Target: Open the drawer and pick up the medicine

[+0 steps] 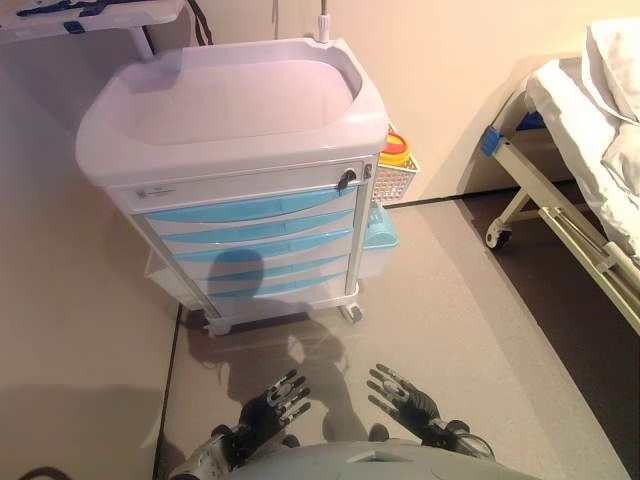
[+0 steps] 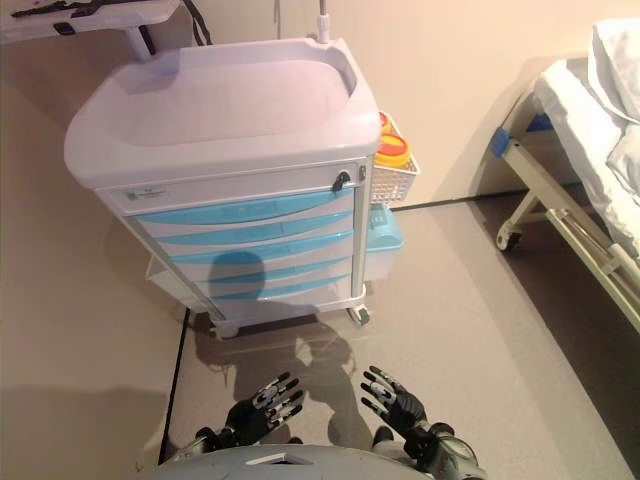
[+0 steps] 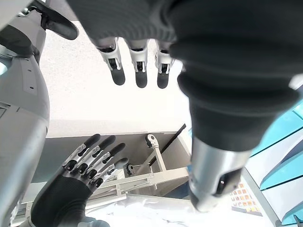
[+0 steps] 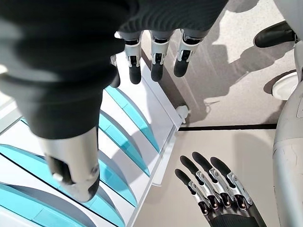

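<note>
My left hand [image 1: 272, 405] hung low at bottom centre of frame, fingers straight, holding nothing. My right hand [image 1: 405, 397] just beside it, likewise spread and empty. Both well apart from cart [image 1: 230, 105], which stood up-frame, left of centre. Drawers [image 1: 250, 235] all shut, blue fronts stacked, long axis running across frame. Top blue drawer [image 1: 245, 207] sat under lock [image 1: 345, 180]. Medicine not visible; presumably inside. Judged left hand marginally nearer drawer fronts; reach goes forward and up.
</note>
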Tool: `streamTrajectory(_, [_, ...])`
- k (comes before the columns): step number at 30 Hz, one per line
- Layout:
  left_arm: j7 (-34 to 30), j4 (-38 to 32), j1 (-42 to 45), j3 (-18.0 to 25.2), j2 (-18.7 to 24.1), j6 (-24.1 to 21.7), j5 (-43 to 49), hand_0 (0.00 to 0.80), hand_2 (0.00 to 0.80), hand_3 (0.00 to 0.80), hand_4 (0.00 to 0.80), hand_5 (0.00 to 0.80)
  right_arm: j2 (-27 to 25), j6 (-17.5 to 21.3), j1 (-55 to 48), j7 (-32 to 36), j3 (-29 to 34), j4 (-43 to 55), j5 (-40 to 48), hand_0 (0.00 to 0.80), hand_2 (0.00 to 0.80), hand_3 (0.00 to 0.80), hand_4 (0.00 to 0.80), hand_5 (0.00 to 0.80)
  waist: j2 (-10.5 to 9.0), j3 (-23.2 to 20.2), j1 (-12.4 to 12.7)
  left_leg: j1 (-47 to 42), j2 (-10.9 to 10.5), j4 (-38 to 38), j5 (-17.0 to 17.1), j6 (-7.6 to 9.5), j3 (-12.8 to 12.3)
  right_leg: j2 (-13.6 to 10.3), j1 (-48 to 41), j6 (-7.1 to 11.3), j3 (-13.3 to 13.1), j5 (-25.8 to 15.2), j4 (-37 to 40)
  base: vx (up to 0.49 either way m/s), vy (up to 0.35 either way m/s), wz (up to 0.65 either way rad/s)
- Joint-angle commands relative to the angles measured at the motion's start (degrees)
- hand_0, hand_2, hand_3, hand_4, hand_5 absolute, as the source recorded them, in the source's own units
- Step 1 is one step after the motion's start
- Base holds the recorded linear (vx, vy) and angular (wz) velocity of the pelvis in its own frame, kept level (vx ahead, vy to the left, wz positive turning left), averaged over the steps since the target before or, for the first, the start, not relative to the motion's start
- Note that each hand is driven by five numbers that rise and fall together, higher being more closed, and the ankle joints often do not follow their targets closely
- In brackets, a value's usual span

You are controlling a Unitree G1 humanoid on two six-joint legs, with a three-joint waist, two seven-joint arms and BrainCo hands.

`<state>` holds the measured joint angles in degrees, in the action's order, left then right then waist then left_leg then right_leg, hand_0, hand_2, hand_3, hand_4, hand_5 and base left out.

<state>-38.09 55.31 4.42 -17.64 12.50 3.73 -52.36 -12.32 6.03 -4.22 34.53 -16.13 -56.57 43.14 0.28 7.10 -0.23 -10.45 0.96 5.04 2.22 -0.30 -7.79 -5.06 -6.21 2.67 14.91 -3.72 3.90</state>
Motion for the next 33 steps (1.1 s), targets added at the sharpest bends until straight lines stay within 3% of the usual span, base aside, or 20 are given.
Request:
streamTrajectory(1, [-1.36,1.93,-3.92,1.75,-2.04,-1.15,-1.85,0.0,0.0,0.0,0.0,0.0,0.56,0.73,3.39,1.64,-1.88,-0.76,-0.35,0.0,0.0,0.0,0.0,0.0,0.56,0.23,-0.2,4.4,0.08,-0.04,-2.14,-2.04,3.33,0.97,-1.76,1.64,1.06,8.66,-6.0,0.0,0.0,0.0])
streamTrajectory(13, [-2.31,1.7,-4.44,2.24,-1.65,2.04,-3.38,0.0,0.0,0.0,0.0,0.0,-0.11,-0.01,4.0,2.11,-1.88,-0.6,-0.4,0.0,0.0,0.0,0.0,0.0,0.69,0.38,-0.1,4.45,0.22,-0.04,-2.01,-2.17,3.28,0.92,-1.83,1.67,1.09,8.57,-5.97,0.0,0.0,0.0])
streamTrajectory(33, [-1.01,2.44,-3.89,2.36,-2.86,-0.51,-5.85,0.0,0.0,0.0,0.0,0.0,0.69,0.9,3.49,1.85,-1.39,-1.08,0.02,0.0,0.0,0.0,0.0,0.0,0.58,0.58,0.04,4.51,0.08,-0.04,-1.97,-2.02,3.64,0.8,-1.87,1.59,1.27,8.65,-6.14,0.0,0.0,0.0])
